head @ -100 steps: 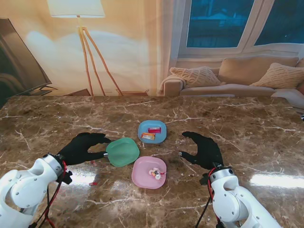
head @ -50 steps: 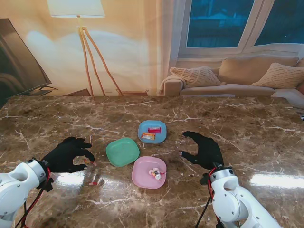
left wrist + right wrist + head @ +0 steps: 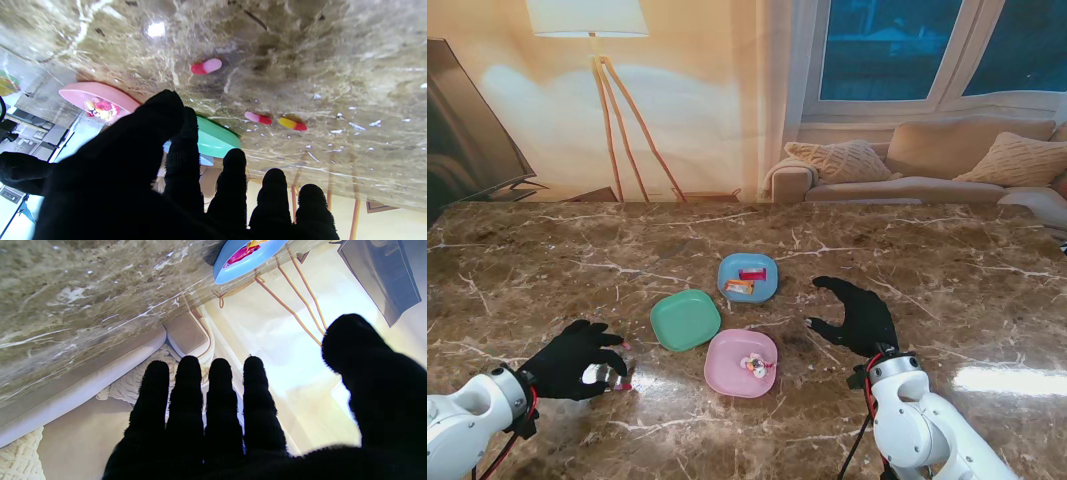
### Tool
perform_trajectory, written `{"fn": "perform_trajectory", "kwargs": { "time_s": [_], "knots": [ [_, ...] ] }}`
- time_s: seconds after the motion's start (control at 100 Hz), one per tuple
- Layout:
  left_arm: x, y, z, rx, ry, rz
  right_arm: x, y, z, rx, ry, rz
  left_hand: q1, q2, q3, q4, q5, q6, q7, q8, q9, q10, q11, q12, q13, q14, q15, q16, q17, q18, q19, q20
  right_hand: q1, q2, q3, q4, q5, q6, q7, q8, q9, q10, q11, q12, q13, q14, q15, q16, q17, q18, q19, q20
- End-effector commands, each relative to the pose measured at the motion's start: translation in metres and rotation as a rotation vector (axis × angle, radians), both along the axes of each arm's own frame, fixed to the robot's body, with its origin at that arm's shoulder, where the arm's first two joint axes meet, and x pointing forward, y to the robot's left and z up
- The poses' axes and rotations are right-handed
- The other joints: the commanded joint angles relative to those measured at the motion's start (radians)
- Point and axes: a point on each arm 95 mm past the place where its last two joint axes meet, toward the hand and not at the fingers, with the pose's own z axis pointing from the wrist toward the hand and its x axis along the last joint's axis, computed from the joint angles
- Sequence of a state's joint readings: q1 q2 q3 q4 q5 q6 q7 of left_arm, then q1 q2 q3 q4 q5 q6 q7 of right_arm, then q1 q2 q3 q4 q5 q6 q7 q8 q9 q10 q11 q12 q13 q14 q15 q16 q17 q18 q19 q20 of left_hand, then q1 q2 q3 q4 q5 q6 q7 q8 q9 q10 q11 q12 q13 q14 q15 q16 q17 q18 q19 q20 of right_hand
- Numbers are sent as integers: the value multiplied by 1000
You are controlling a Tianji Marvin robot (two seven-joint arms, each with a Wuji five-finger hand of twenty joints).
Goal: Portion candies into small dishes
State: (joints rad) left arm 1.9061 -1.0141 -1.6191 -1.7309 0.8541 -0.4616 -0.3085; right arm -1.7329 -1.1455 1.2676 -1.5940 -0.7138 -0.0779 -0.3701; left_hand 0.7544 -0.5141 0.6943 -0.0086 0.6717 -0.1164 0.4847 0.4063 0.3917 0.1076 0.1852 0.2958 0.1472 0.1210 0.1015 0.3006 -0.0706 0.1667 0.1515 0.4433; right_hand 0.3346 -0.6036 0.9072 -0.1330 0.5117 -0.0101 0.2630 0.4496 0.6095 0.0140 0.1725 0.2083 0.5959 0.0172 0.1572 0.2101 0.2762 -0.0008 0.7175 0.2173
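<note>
Your left hand (image 3: 577,360) is hovering with fingers spread, grasping nothing, over loose candies (image 3: 206,66) lying on the surface (image 3: 547,260) at 9 o'clock from the pink dish (image 3: 740,362). Your right hand (image 3: 855,315) is resting released, at 3 o'clock from that dish.
</note>
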Motion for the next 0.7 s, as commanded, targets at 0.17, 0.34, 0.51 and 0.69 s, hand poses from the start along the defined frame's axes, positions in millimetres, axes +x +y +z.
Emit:
{"fn": "perform_trajectory", "kwargs": {
  "time_s": [0.17,0.34,0.51,0.69],
  "knots": [
    [-5,-1,-20,16,17,-7,-4,1,-8,10,34,-1,-17,-65,28,-27,-75,-18,49,60,-57,-27,8,13,-39,-22,-13,15,-5,-18,-43,30,-33,0,17,37,16,-28,3,7,-9,-5,-17,1,-26,-50,-11,-7,-6,-27,-14,-9],
    [-4,0,-28,24,25,-1,-4,1,-8,14,35,-2,-25,-78,9,-35,-126,-16,78,99,-65,-30,15,20,-41,-24,-11,16,-4,-20,-45,34,-32,-1,20,37,18,-30,4,8,-6,-6,-17,2,-22,-50,-10,-6,-2,-25,-11,-6],
    [-1,3,-38,41,18,-6,-4,2,-8,17,36,0,-27,-79,-13,-40,-169,-25,127,152,-70,-33,25,32,-42,-25,-6,20,-4,-22,-44,41,-30,-4,25,37,25,-38,7,9,0,-7,-16,3,-15,-49,-7,-4,2,-24,-8,-4],
    [3,3,-43,53,13,-15,-4,2,-9,22,38,0,-27,-74,-18,-44,-166,-35,169,188,-69,-34,30,36,-40,-25,-3,22,-4,-21,-42,46,-29,-5,30,36,25,-42,8,9,4,-5,-15,5,-12,-49,-7,-2,3,-23,-6,-2]
  ]
}}
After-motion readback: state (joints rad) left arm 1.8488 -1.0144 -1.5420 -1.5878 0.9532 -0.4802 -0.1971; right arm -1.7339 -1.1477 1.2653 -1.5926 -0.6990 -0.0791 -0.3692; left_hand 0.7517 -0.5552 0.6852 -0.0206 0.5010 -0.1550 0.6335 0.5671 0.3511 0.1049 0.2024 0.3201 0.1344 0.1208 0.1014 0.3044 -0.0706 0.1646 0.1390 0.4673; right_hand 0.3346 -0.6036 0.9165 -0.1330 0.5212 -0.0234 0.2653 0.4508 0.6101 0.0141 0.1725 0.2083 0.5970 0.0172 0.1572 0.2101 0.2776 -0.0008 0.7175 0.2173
